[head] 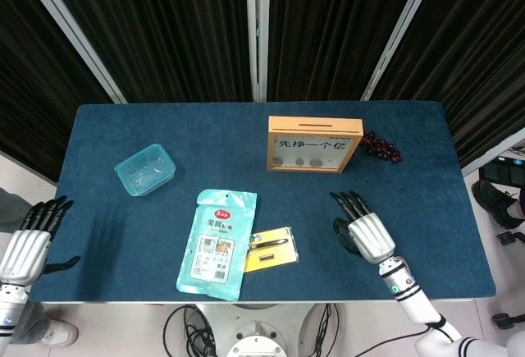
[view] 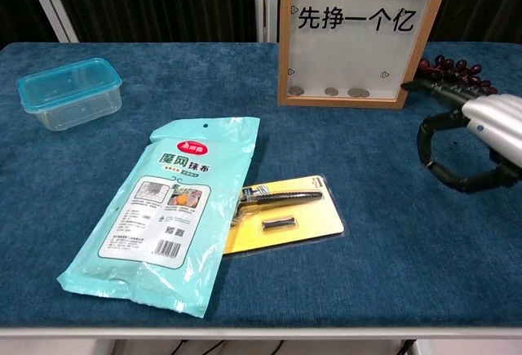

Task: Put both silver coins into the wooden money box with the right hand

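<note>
The wooden money box [head: 314, 144] [view: 363, 37] stands upright at the back of the blue table, with a slot on top and several coins [view: 330, 91] behind its clear front. My right hand [head: 365, 234] [view: 477, 139] hovers above the cloth, in front of and to the right of the box. Its thumb and a curled finger meet in a pinch on a silver coin, which the fingertips mostly hide. No loose coin shows on the cloth. Beyond the table's left front corner, my left hand [head: 29, 242] hangs with fingers apart and holds nothing.
A bunch of dark grapes [head: 383, 148] [view: 453, 73] lies just right of the box, close behind my right hand. A teal packet [head: 217, 242] and a yellow razor card [head: 271, 248] lie at front centre. A blue plastic container [head: 145, 168] sits at the left.
</note>
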`<action>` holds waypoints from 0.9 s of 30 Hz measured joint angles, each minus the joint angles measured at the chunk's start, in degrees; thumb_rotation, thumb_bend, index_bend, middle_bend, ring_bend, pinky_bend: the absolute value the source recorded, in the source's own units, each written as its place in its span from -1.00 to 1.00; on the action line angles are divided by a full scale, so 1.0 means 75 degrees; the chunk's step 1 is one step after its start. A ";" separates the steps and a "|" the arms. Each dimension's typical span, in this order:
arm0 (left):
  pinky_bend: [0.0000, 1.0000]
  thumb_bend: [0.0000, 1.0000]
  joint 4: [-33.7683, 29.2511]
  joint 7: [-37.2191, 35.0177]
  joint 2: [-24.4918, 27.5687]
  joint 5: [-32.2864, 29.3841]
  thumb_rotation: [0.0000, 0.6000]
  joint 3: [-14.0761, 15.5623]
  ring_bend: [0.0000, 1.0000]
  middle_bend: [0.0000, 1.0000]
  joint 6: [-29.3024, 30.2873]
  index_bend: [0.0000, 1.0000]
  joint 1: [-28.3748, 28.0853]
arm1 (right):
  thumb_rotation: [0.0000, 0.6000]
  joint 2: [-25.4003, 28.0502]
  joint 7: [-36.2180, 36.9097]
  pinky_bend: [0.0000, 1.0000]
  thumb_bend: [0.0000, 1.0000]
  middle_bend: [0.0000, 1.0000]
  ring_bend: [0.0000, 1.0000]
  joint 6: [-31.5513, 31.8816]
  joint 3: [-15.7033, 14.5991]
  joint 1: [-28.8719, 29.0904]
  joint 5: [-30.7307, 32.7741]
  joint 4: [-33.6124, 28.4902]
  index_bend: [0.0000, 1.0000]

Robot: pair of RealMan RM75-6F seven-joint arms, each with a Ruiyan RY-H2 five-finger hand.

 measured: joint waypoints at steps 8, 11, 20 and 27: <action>-1.00 -0.91 -0.0156 0.0144 0.0034 0.0074 1.00 0.0010 -1.00 -1.00 0.0037 -1.00 -0.0016 | 1.00 0.1436 -0.0053 -1.00 -0.26 -0.89 -1.00 0.0121 0.1186 0.0319 0.0594 -0.2224 0.50; -1.00 -0.90 -0.0237 0.0205 0.0045 0.0102 1.00 0.0010 -1.00 -1.00 0.0040 -1.00 -0.0032 | 1.00 0.1936 -0.0220 -1.00 -0.26 -0.87 -1.00 -0.0084 0.1764 0.0561 0.1090 -0.3065 0.52; -1.00 -0.91 -0.0506 0.0506 0.0103 0.0166 1.00 0.0030 -1.00 -1.00 0.0043 -1.00 -0.0057 | 1.00 0.2464 -0.1923 -1.00 -0.23 -0.87 -1.00 -0.1267 0.3061 0.1689 0.3412 -0.3921 0.57; -1.00 -0.90 -0.0635 0.0614 0.0156 0.0125 1.00 0.0060 -1.00 -1.00 -0.0043 -1.00 -0.0059 | 1.00 0.1930 -0.3304 -1.00 -0.16 -0.86 -1.00 -0.1543 0.3707 0.2761 0.5029 -0.3528 0.58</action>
